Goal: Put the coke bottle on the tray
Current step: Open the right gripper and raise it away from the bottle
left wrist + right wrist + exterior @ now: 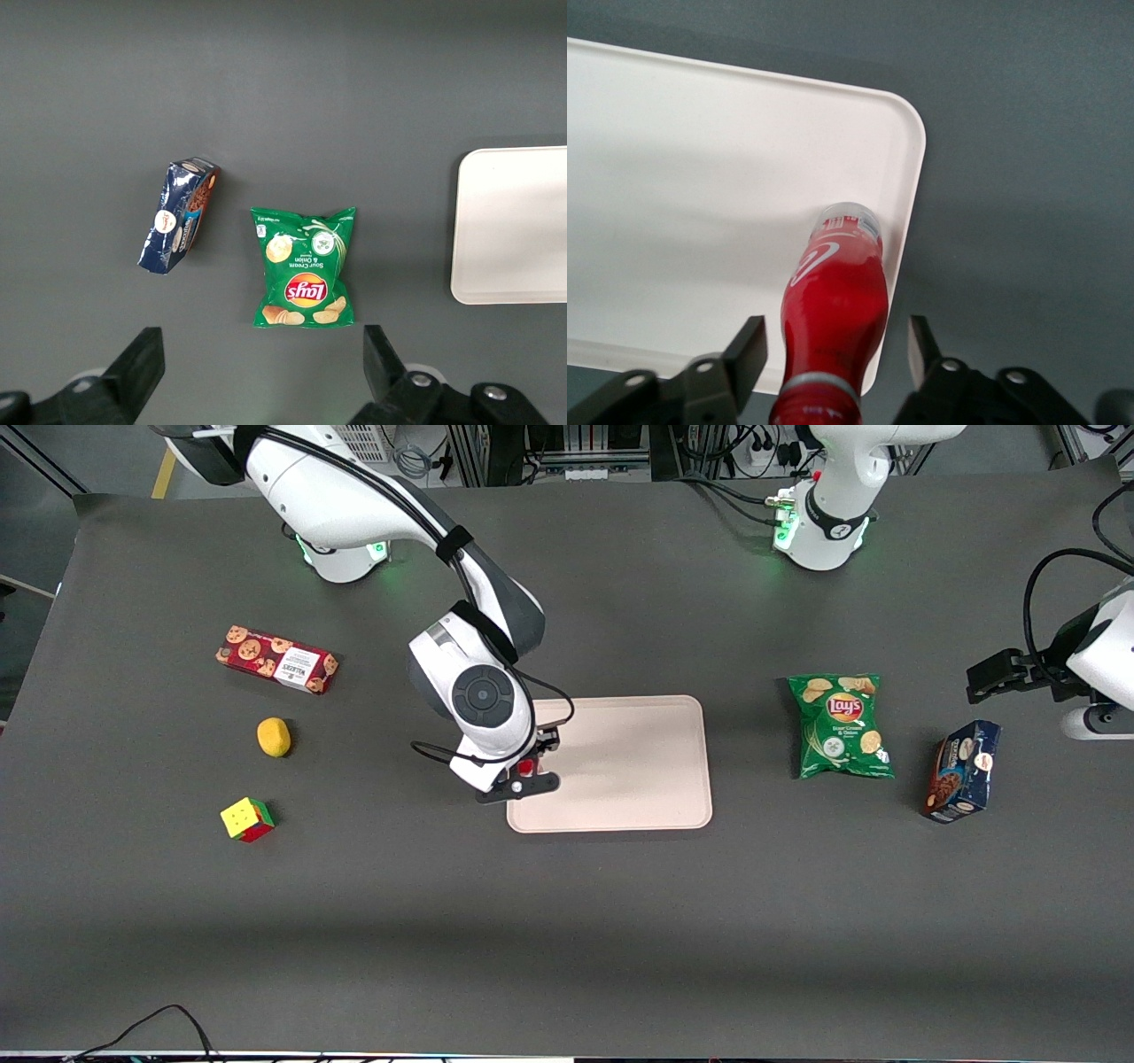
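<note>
Coke bottle [833, 310]: small, red label with white script, clear base; stands on the tray [638, 779] close inside its rim at the end toward the working arm. In the front view only a spot of its red [526, 766] shows under the wrist. Gripper [833, 359]: directly above the bottle, fingers [749, 350] spread to either side of the bottle's body with a visible gap on each side, so it is open and grips nothing. Tray: large, flat, pale pink-beige, rounded corners, low raised rim; lies near the middle of the dark grey table [567, 921]. Toward the working arm's end of the table: a red cookie box [276, 659] printed with cookies; a yellow lemon [274, 737] nearer the front camera than the box; a Rubik's cube [247, 819] nearer the camera again, all three well apart from the tray. Toward the parked arm's end: a green Lay's chip bag [840, 726] lying flat; a dark blue snack box [962, 771] beside it, farther out toward that end.
</note>
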Action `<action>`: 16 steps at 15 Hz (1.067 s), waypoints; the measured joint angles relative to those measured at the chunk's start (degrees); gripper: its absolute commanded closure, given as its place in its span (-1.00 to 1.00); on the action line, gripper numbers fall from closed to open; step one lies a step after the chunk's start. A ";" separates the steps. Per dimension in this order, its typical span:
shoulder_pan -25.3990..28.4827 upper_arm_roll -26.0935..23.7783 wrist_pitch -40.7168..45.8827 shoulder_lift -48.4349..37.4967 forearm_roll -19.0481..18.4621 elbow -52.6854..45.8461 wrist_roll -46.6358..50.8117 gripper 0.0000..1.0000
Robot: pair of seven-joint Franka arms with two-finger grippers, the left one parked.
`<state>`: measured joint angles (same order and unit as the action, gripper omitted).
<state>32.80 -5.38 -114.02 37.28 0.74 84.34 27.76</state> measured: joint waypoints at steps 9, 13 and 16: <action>-0.25 0.08 1.06 -1.34 0.00 -2.50 0.18 -1.00; -0.92 1.20 10.65 -10.21 0.00 -3.87 0.17 -1.00; -1.18 3.48 20.62 -19.26 -0.05 -4.11 -0.38 -1.00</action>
<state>31.62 -1.90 -93.39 18.01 0.69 80.24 27.38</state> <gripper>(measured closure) 0.000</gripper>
